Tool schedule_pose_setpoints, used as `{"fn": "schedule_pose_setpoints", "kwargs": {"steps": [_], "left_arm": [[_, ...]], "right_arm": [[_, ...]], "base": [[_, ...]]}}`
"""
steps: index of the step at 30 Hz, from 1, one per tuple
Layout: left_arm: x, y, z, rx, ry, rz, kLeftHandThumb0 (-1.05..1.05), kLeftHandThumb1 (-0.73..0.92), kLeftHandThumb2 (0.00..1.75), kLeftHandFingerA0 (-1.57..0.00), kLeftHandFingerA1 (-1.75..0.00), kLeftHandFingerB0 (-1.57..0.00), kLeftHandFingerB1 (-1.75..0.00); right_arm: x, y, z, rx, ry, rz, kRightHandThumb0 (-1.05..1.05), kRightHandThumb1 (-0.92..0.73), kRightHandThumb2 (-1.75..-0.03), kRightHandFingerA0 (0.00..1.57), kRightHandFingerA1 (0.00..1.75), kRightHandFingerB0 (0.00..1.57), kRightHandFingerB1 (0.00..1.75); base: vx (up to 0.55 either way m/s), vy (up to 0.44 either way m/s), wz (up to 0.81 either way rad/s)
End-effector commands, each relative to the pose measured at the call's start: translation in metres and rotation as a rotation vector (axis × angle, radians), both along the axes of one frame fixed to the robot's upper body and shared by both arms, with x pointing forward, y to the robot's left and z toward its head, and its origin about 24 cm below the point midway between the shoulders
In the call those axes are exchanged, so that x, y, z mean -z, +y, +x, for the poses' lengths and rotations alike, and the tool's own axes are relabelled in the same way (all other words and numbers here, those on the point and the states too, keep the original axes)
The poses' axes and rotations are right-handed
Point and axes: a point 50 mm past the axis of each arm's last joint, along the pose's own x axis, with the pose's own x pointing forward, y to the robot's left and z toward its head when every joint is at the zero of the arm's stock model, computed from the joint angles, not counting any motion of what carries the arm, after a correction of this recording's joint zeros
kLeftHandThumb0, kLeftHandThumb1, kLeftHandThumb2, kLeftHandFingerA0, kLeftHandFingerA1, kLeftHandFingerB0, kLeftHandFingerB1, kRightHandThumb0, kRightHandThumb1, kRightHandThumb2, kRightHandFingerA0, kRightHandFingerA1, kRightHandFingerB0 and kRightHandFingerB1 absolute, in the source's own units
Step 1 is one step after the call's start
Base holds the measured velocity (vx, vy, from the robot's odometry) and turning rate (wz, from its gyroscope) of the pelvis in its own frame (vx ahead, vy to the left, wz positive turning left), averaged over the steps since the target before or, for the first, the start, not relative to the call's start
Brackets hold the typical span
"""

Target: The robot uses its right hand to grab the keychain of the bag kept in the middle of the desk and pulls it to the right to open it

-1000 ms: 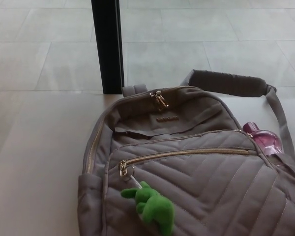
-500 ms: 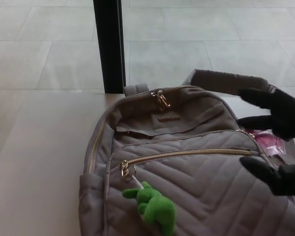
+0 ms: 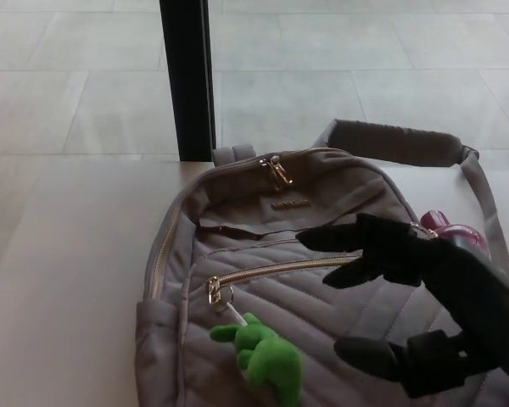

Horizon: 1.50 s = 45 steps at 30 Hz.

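A grey quilted backpack (image 3: 237, 212) lies flat on the desk in the head view. Its front pocket has a gold zipper (image 3: 271, 270) running left to right, with the pull at the left end (image 3: 212, 291). A green plush keychain (image 3: 267, 363) hangs from that pull on a short white cord. My right hand (image 3: 416, 305) hovers over the right half of the bag, open, with its fingers (image 3: 339, 239) spread and pointing left. It is to the right of the keychain and not touching it. My left hand does not show.
A black post (image 3: 187, 76) stands behind the desk (image 3: 59, 280), above the bag's top handle. A pink bottle (image 3: 454, 231) sits in the bag's right side pocket. The padded shoulder strap (image 3: 390, 142) lies at the back right. Tiled floor lies beyond.
My right hand has moved left from the bag's right edge to over the front pocket, closer to the keychain. The bag and keychain have not moved.
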Motion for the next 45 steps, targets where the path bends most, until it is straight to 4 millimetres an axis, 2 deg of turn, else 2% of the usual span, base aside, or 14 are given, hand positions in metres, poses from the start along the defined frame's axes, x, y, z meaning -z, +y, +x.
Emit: {"fn": "schedule_pose_setpoints", "kwargs": {"steps": [1,5,11,12,13,14,29,33,37,38,39,40,41,45], "left_arm": [[-0.007,0.007,0.0,0.013,-0.029,0.004,-0.74,0.83,0.65,-0.69,-0.62,-0.54,-0.42],[-0.008,0.008,-0.001,0.006,-0.042,-0.008,-0.74,0.82,0.65,-0.69,-0.62,-0.51,-0.41],[-0.008,0.008,-0.003,0.022,-0.032,0.004,-0.76,0.82,0.65,-0.72,-0.63,-0.56,-0.43],[-0.009,0.008,-0.002,0.051,-0.02,0.016,-0.76,0.84,0.65,-0.73,-0.62,-0.55,-0.42],[-0.009,0.008,-0.002,0.05,-0.021,0.012,-0.76,0.84,0.65,-0.73,-0.62,-0.55,-0.42],[-0.009,0.008,-0.002,0.05,-0.029,0.009,-0.75,0.84,0.65,-0.73,-0.62,-0.55,-0.43],[-0.008,0.008,-0.001,0.023,-0.029,0.007,-0.72,0.83,0.65,-0.74,-0.62,-0.53,-0.41],[-0.009,0.007,0.0,0.072,-0.017,0.029,-0.74,0.84,0.65,-0.73,-0.57,-0.53,-0.41],[-0.008,0.006,-0.001,0.073,-0.028,0.033,-0.74,0.84,0.65,-0.74,-0.58,-0.53,-0.41],[-0.006,0.004,-0.001,0.067,-0.037,0.023,-0.73,0.84,0.65,-0.74,-0.59,-0.53,-0.4],[-0.006,0.003,-0.001,0.066,-0.039,0.02,-0.73,0.84,0.65,-0.73,-0.59,-0.51,-0.4],[-0.006,0.003,-0.001,0.067,-0.038,0.022,-0.73,0.84,0.65,-0.73,-0.59,-0.51,-0.4],[-0.005,0.002,0.0,0.069,-0.037,0.021,-0.73,0.84,0.65,-0.71,-0.6,-0.51,-0.4],[-0.005,0.001,0.0,0.082,-0.042,0.019,-0.74,0.84,0.66,-0.74,-0.61,-0.58,-0.43]], "right_arm": [[0.005,0.001,-0.004,0.041,0.028,-0.115,-0.76,-0.63,-0.6,0.65,0.68,0.49,0.41],[0.007,0.006,-0.008,0.054,0.007,-0.141,-0.79,-0.64,-0.6,0.69,0.67,0.52,0.41],[0.018,0.014,-0.019,0.103,-0.029,-0.181,-0.81,-0.67,-0.61,0.71,0.64,0.57,0.41],[0.02,0.016,-0.021,0.103,-0.043,-0.179,-0.79,-0.53,-0.96,0.7,0.71,0.53,0.54],[0.022,0.017,-0.022,0.103,-0.045,-0.179,-0.79,-0.53,-0.96,0.7,0.71,0.53,0.54],[0.023,0.019,-0.024,0.101,-0.038,-0.186,-0.81,-0.69,-0.6,0.73,0.67,0.59,0.43],[0.036,0.018,-0.033,0.198,-0.153,-0.307,-0.8,-0.72,-0.62,0.7,0.71,0.59,0.43],[0.041,0.024,-0.035,0.22,-0.192,-0.326,-0.79,-0.74,-0.63,0.76,0.78,0.61,0.42],[0.047,0.034,-0.038,0.222,-0.189,-0.321,-0.79,-0.73,-0.63,0.77,0.76,0.59,0.44],[0.049,0.037,-0.038,0.217,-0.192,-0.325,-0.77,-0.6,-1.06,0.83,0.82,0.51,0.56],[0.05,0.04,-0.039,0.215,-0.195,-0.326,-0.79,-0.61,-1.06,0.81,0.83,0.51,0.57],[0.051,0.042,-0.039,0.215,-0.198,-0.325,-0.79,-0.61,-1.06,0.81,0.83,0.51,0.57],[0.052,0.044,-0.04,0.216,-0.201,-0.323,-0.81,-0.74,-0.63,0.84,0.82,0.58,0.47],[0.06,0.057,-0.045,0.198,-0.189,-0.333,-0.81,-0.75,-0.63,0.9,0.83,0.55,0.45]], "base": [[0.0,0.0,0.0],[0.0,0.0,0.0],[0.0,0.0,0.0],[0.0,0.0,0.0],[0.0,0.0,0.0],[0.0,0.0,0.0],[0.0,0.0,0.0],[0.0,0.0,0.0],[0.0,0.0,0.0],[0.0,0.0,0.0],[0.0,0.0,0.0],[0.0,0.0,0.0],[0.0,0.0,0.0],[0.0,0.0,0.0]]}}
